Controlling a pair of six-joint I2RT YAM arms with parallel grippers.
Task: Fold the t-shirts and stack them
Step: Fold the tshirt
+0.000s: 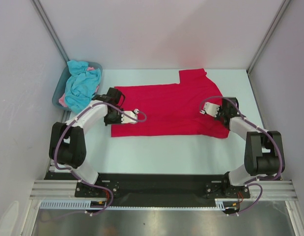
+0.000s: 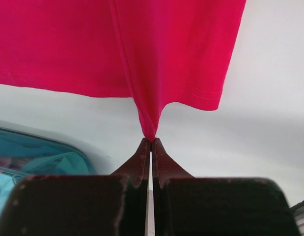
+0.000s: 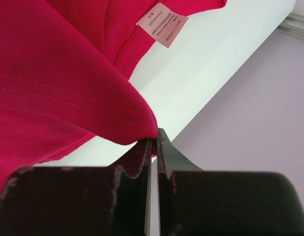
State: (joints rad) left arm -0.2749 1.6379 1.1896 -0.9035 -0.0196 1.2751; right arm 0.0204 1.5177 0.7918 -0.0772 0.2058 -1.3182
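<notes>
At the far left corner, a grey-blue plastic tub (image 1: pixel 56 96) is sitting against the left enclosure wall (image 1: pixel 19 73). A crumpled turquoise-blue cloth t-shirt (image 1: pixel 82 84) is spilling over its rim, and a pink garment (image 1: pixel 62 101) is showing beneath it as a small patch only; most of it is buried.

Just right of the tub, the left gripper (image 2: pixel 151 142) is pinching a small peak of the bright crimson red cloth t-shirt (image 1: pixel 166 105) at its left edge. The jaws are pressed together on the fabric, which is pulling up into a point at the tips.

The red t-shirt is lying spread across the middle of the white table (image 1: pixel 156 152), between the two grippers, with one sleeve projecting toward the far wall. Bare table is running along the shirt's near edge and along its far left edge. The tub is leaving little room on the left (its corner is appearing low in the left wrist view).

On the right, the right gripper (image 3: pixel 153 140) is clamping a fold of the shirt's hemmed edge, jaws closed on the cloth. A pale pink care label (image 3: pixel 161 23) is lying on the fabric beyond it; its print is too small to read. A narrow strip of table is separating the shirt from the right enclosure wall (image 1: pixel 289 59).

Both wrists are covering parts of the shirt's side edges in the top view.
</notes>
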